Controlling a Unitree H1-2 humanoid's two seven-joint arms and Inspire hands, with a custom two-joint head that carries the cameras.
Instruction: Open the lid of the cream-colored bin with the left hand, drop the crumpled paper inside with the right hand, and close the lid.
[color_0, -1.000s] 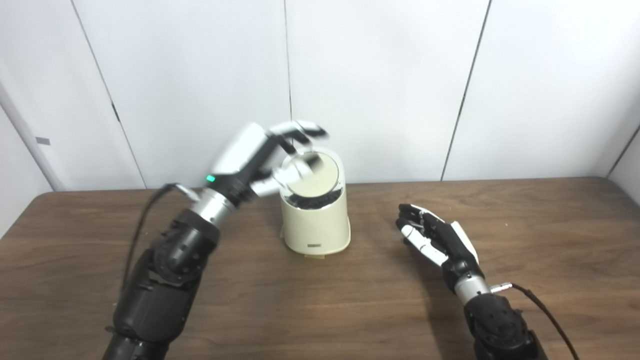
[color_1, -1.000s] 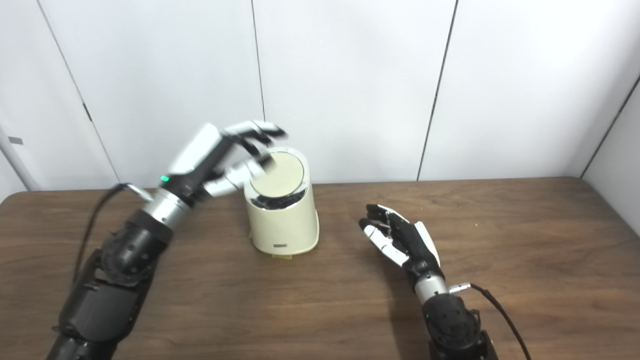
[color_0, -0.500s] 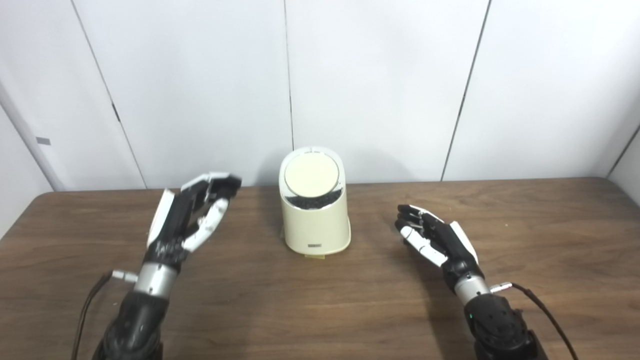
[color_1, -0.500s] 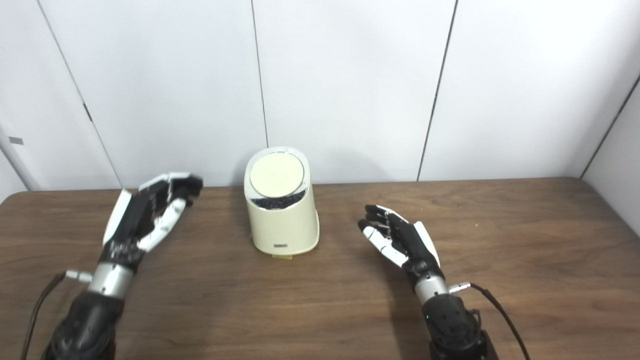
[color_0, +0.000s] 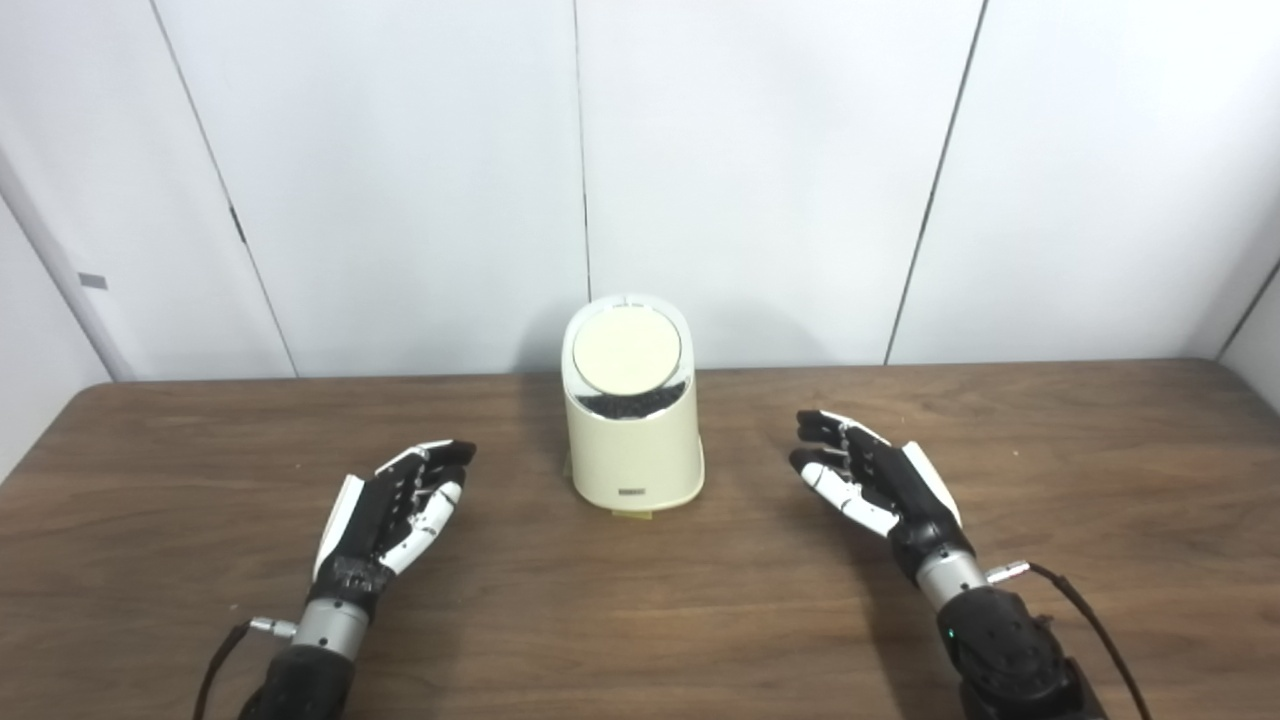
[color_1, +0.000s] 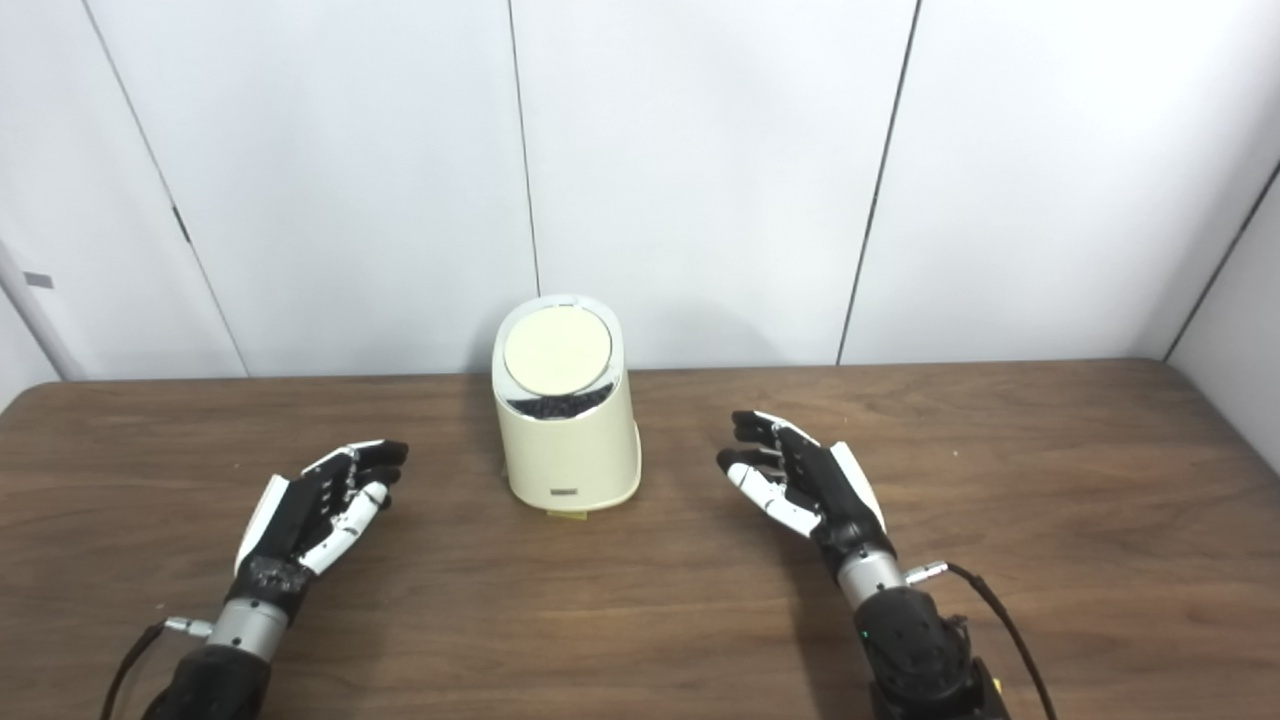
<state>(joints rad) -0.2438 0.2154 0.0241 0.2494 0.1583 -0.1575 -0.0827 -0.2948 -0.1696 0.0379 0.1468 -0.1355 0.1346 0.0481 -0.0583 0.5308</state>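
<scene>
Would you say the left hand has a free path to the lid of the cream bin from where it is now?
Probably yes. The left hand is open, holds nothing, and sits on the table to the left of the bin. Nothing lies between them, and the lid is closed and uncovered.

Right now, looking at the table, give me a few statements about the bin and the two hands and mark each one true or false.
1. The bin's lid is shut. True.
2. The left hand grips the lid. False: it is near the table, left of the bin, fingers apart.
3. The right hand holds crumpled paper. False: it is empty and open.
4. The bin stands upright between both hands. True.
5. No crumpled paper shows on the table. True.
</scene>
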